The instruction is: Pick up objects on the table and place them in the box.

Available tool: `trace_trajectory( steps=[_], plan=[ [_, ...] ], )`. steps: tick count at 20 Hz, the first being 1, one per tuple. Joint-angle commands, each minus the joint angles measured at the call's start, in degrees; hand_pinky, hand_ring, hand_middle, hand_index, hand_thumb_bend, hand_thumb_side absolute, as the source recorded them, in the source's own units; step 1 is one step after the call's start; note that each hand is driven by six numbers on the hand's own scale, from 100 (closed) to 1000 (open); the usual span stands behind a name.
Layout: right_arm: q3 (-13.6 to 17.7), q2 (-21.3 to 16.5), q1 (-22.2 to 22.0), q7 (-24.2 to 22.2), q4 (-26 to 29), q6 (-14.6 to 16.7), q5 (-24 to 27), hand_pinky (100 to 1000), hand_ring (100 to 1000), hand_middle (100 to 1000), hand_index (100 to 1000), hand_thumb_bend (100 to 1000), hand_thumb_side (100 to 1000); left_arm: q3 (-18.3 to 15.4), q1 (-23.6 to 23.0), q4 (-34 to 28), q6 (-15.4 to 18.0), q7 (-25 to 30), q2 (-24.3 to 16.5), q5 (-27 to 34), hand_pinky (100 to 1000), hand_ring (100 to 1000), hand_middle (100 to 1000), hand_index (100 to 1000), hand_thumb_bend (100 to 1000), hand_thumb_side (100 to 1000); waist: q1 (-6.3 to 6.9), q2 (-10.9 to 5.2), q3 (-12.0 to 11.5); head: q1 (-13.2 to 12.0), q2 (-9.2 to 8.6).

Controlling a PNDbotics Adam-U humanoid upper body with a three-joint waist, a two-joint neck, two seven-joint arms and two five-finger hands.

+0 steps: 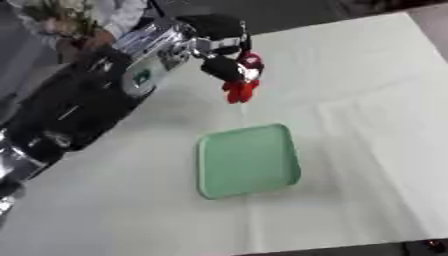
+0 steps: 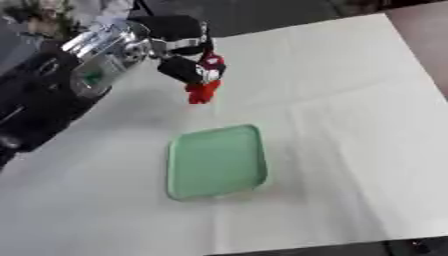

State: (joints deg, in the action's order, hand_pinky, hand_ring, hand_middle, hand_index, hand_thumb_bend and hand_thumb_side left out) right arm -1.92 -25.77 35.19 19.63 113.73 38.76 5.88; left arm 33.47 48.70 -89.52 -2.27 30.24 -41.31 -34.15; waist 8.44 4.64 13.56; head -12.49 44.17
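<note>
A red object (image 1: 241,90) hangs in the air above the table (image 1: 367,100), held by the left hand (image 1: 226,64). The dark fingers of this hand are curled around its upper part, and the lower red part sticks out below them. What the object is exactly, I cannot tell; only the red colour and a small pale spot near the fingers are visible.

The object is above the far edge of the green tray (image 1: 248,161), and it touches nothing on the table. The tray lies flat near the middle of the white table, and nothing is inside it.

The left arm (image 1: 79,110), black with silver joints, comes in from the left side and reaches over the table. The right hand is in neither view.
</note>
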Motion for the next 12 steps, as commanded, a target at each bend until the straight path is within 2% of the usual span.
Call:
trace_trajectory(
  steps=[1, 6, 12],
  plan=[
    [0.4, -1.4, 0.6, 0.2, 0.9, -0.1, -0.2, 100, 427, 378, 439, 158, 398, 0.2, -0.5, -3.8, -3.1, 0.0, -3.3, 0.4, 100, 100, 112, 379, 100, 776, -0.24, -0.85, -0.1, 0.8, -0.05],
    [0.3, -1.4, 0.8, 0.2, 0.9, 0.0, -0.1, 100, 426, 377, 439, 157, 397, 0.7, -3.6, -6.9, -8.4, -2.3, -4.6, -0.3, 100, 100, 109, 380, 100, 775, -0.24, -0.82, 0.0, 0.9, -0.05],
    [0.3, -1.3, 0.8, 0.1, 0.9, 0.0, 0.0, 100, 424, 377, 439, 157, 396, 1.0, -5.8, -8.3, -10.1, -3.2, -4.8, -0.3, 100, 100, 106, 380, 100, 774, -0.37, -0.71, 0.1, 0.8, -0.05]
  ],
)
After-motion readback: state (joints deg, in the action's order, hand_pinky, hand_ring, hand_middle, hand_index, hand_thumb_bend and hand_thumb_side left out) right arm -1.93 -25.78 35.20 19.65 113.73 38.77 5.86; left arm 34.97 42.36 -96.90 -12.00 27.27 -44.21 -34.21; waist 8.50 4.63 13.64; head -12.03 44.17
